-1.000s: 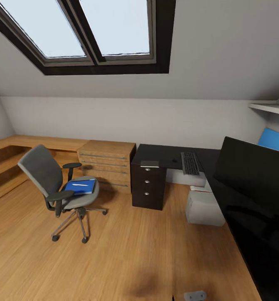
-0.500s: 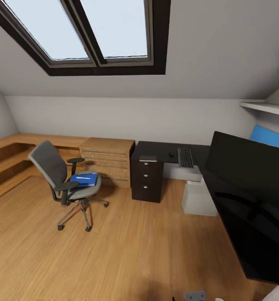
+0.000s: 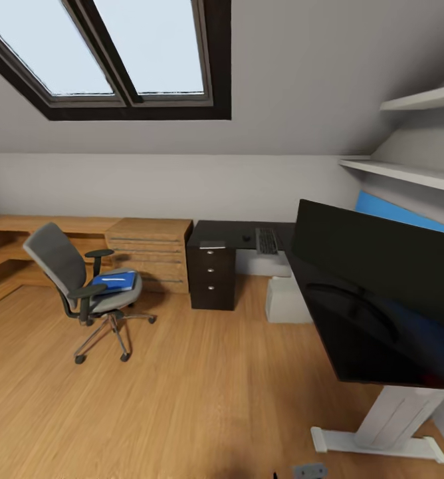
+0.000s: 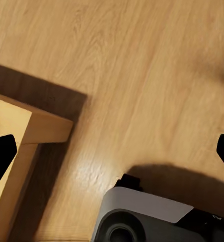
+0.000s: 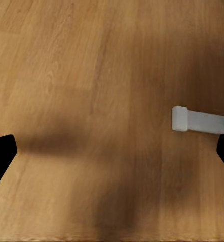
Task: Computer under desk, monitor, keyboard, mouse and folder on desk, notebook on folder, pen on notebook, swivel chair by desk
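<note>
The grey swivel chair [image 3: 76, 283] stands on the floor at the left, with the blue folder [image 3: 115, 281] on its seat and a thin pale pen [image 3: 117, 279] on the folder. At the right, the wide black monitor [image 3: 375, 266] stands on the glossy black desk [image 3: 355, 339]. The keyboard [image 3: 266, 241], the mouse [image 3: 246, 237] and a small grey notebook [image 3: 212, 245] lie on the black cabinet desk [image 3: 212, 279] at the back wall. The pale computer [image 3: 285, 301] sits on the floor beside it. My left gripper [image 4: 112, 151] and right gripper [image 5: 112, 151] are open over bare floor.
A light wooden drawer unit [image 3: 149, 256] and a low wooden ledge [image 3: 22, 229] line the back wall. The desk's white foot [image 3: 381, 439] [image 5: 197, 120] rests on the floor at the right. A wooden edge [image 4: 31, 126] and my grey base [image 4: 142, 217] lie below the left gripper.
The whole picture has shifted: the camera pulled back and turned, so the desk's white leg and the wall shelves now show. Nothing in the room has moved.
</note>
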